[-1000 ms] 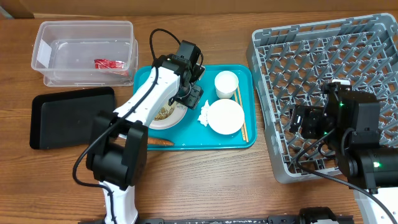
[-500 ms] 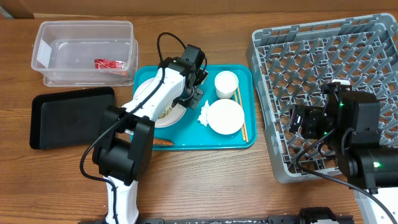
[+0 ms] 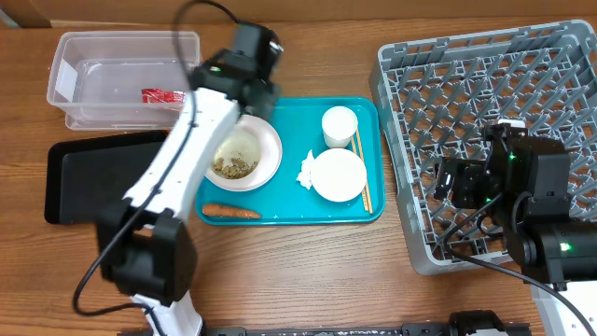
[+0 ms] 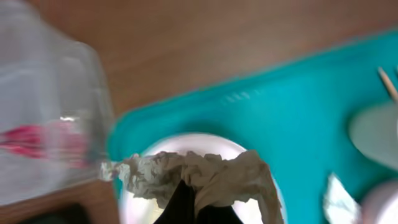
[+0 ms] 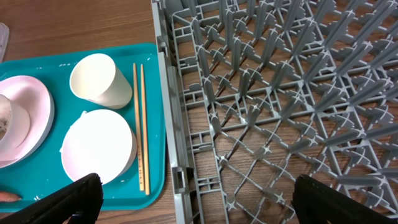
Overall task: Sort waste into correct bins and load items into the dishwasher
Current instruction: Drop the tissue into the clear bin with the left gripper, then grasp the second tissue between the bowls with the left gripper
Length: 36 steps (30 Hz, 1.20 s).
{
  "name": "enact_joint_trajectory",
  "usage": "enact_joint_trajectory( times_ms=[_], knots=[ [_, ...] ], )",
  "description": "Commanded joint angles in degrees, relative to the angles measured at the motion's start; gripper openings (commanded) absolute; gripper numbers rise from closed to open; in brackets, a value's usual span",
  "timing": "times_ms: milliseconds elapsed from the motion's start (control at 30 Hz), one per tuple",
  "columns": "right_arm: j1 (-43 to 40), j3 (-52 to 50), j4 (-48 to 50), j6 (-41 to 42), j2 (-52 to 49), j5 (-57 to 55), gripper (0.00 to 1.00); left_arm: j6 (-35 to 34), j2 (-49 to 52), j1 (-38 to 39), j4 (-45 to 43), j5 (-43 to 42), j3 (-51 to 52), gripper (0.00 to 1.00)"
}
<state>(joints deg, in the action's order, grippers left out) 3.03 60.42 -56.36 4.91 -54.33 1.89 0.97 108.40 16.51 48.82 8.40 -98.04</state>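
Not much besides the job stuff here: a brown wooden table [image 3: 308,271] with a teal tray [image 3: 300,119] lying flat around the middle, and a bit of cardboard [image 3: 23,11] at my far-left corner, mostly cut off.

- The left gripper [image 4: 189,210], open a second ago, is now clamped on the crumpled paper napkin [image 4: 205,175], which is lifted clear of the white plate [image 3: 266,140].
- The left arm has swung away from the plate toward the clear tub [image 3: 126,37].
- The food scraps [image 3: 231,165] and the carrot [image 3: 230,211], hidden by the arm earlier, now show in full.
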Motion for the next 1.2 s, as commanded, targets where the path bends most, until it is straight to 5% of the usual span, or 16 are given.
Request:
enact_joint_trajectory(
  times_ms=[0, 267, 333, 433, 567, 667, 933, 1167],
  knots=[
    [-0.2, 1.8, 0.3, 0.2, 0.1, -0.4, 1.0, -2.9, -2.0, -6.3, -3.0, 4.2, -1.3, 0.04],
    [-0.2, 1.8, 0.3, 0.2, 0.1, -0.4, 1.0, -8.4, 0.7, -19.8, -13.5, 0.7, -1.3, 0.08],
    [-0.2, 1.8, 0.3, 0.2, 0.1, -0.4, 1.0, -10.0, 1.6, -21.8, -15.0, -1.4, -1.3, 0.27],
    [-0.2, 1.8, 0.3, 0.2, 0.1, -0.4, 1.0, -10.4, 2.6, -24.3, -16.9, -5.8, -1.3, 0.34],
    [-0.2, 1.8, 0.3, 0.2, 0.1, -0.4, 1.0, -10.4, 2.8, -25.9, -17.7, -8.8, -1.3, 0.58],
    [-0.2, 1.8, 0.2, 0.2, 0.1, -0.4, 1.0, -9.7, 2.0, -25.7, -16.7, -11.8, -1.3, 0.6],
    [-0.2, 1.8, 0.3, 0.2, 0.1, -0.4, 1.0, -9.6, 0.0, -19.8, 1.2, -27.9, -1.3, 0.57],
    [-0.2, 1.8, 0.3, 0.2, 0.1, -0.4, 1.0, -1.4, 0.1, -6.5, 15.0, -26.2, -0.8, 0.66]
  ],
)
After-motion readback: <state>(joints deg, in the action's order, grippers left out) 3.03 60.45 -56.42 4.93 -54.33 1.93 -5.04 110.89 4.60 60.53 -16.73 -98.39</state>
